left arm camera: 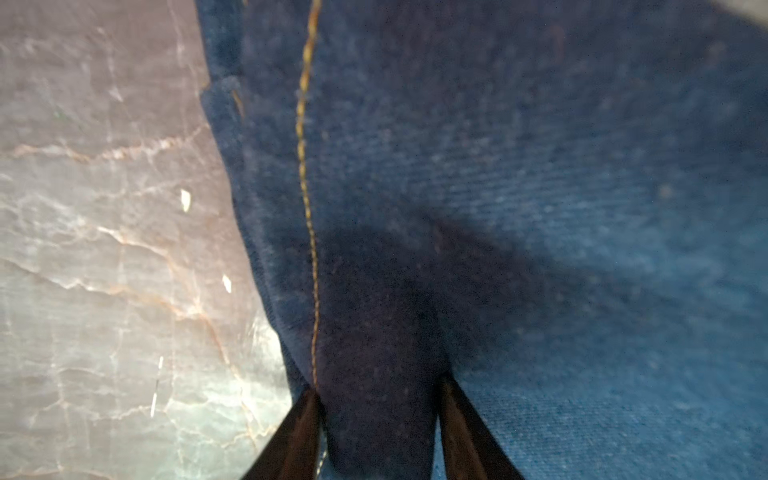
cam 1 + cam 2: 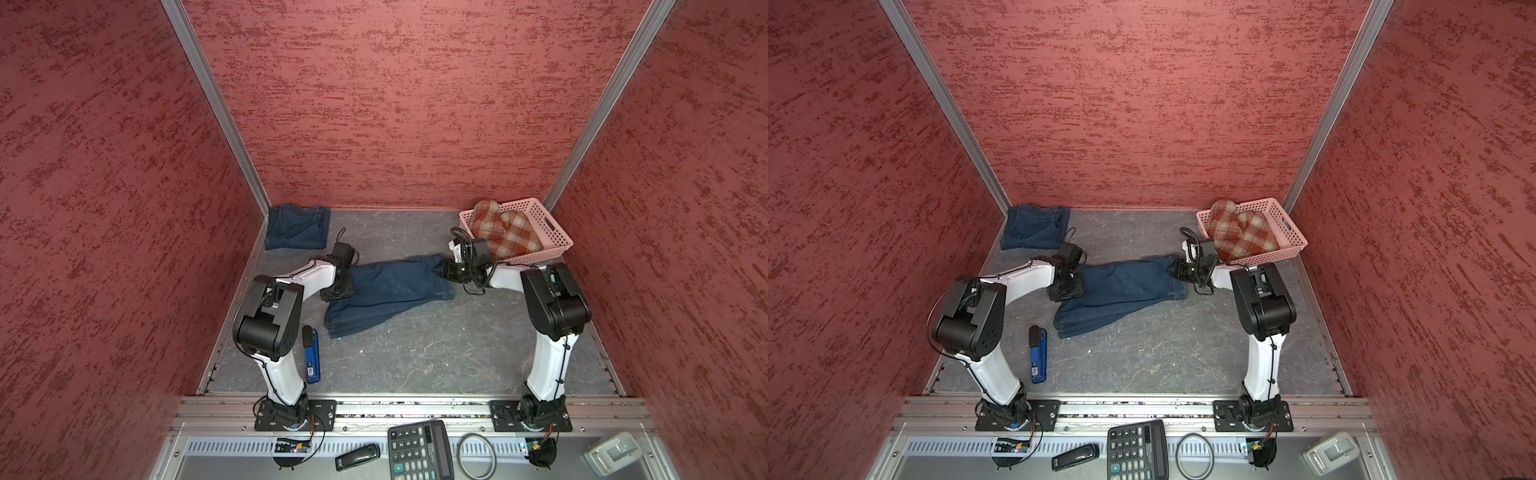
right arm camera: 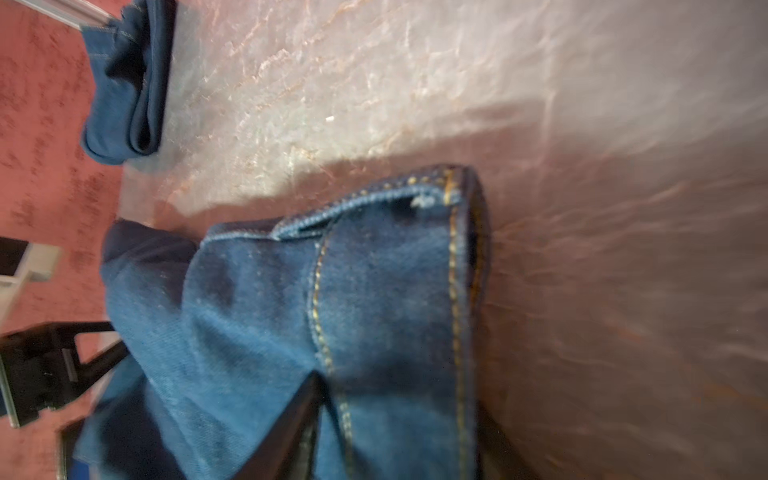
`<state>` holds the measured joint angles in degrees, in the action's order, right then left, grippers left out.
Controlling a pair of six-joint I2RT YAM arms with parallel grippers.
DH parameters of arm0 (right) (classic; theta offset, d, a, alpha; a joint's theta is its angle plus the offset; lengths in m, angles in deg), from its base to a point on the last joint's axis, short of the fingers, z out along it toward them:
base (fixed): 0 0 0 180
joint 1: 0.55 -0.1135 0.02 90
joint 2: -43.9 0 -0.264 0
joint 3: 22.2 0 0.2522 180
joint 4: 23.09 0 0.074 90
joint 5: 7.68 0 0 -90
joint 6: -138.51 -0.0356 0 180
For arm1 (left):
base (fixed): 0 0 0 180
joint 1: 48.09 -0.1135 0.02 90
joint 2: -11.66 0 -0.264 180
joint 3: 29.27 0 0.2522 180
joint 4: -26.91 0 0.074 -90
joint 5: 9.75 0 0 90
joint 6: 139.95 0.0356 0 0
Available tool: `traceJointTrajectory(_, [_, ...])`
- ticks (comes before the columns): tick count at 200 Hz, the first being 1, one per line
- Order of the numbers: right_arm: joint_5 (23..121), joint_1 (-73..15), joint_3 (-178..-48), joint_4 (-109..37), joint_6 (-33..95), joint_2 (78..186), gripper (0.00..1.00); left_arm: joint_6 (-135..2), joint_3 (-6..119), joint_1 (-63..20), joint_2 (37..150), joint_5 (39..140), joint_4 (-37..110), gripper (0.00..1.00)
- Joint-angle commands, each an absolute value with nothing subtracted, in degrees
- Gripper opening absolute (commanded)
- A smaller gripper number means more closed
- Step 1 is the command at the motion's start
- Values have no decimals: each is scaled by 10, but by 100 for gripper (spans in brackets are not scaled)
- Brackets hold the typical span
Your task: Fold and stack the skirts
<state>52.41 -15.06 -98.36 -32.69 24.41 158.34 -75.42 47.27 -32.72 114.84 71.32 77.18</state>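
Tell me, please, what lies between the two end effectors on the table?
A denim skirt lies spread between them, with the left end effector at one end and the right end effector at the other; both top views show it.

mostly bare tabletop point(image 2: 436, 353) in front, denim skirt point(image 2: 390, 291) centre, basket point(image 2: 555, 232) right

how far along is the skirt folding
Done: one folded denim skirt lies in the back-left corner. In hand: the left gripper and right gripper are closing on opposite ends of the spread denim skirt. Remaining: the plaid skirt sits crumpled in the pink basket; nothing stacked.
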Motion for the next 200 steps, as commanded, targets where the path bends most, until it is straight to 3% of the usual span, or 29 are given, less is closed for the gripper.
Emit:
traceJointTrajectory(1, [510,-164,-973,-381,241,1608,16,-744,481,-329,1189,736,776,41])
traceJointTrajectory(10, [513,-164,-971,-374,237,1601,0,-741,489,-327,1197,735,780,40])
traceJointTrajectory(61, [614,-160,-959,-398,225,1500,0,-734,525,-311,1212,764,786,40])
traceJointTrajectory(98, [764,-159,-979,-483,250,1420,0,-737,550,-287,1235,788,776,40])
traceJointTrajectory(125, [822,-158,-1004,-533,272,1387,0,-738,586,-262,1256,804,775,41])
traceJointTrajectory(156, [867,-158,-1064,-606,304,1366,0,-736,614,-246,1263,825,769,52])
traceJointTrajectory(174, [887,-166,-1114,-651,320,1363,0,-734,614,-247,1248,834,761,63])
traceJointTrajectory(200, [912,-195,-1185,-708,333,1379,0,-737,592,-259,1210,865,727,69])
